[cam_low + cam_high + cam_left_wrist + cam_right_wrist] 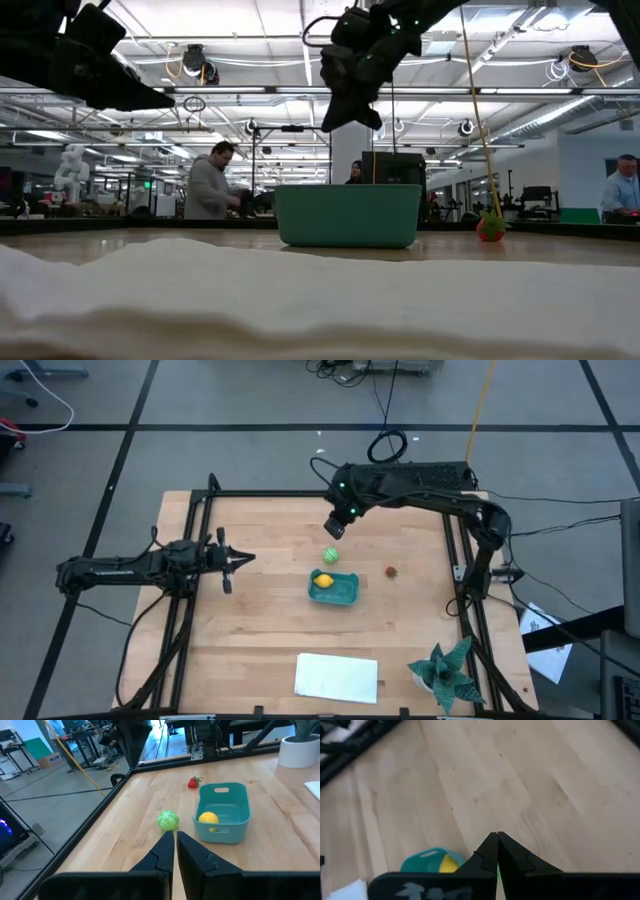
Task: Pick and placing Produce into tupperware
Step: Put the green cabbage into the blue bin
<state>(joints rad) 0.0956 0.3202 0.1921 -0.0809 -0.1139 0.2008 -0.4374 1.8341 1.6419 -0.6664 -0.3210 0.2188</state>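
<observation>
Left wrist view shows the lemon inside the tupperware; both grippers are closed and empty.

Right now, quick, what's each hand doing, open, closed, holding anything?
Left hand: closed, holding nothing, at the table's left side.
Right hand: closed, empty, raised above the green ball.

Both arms raised, fingers together
</observation>
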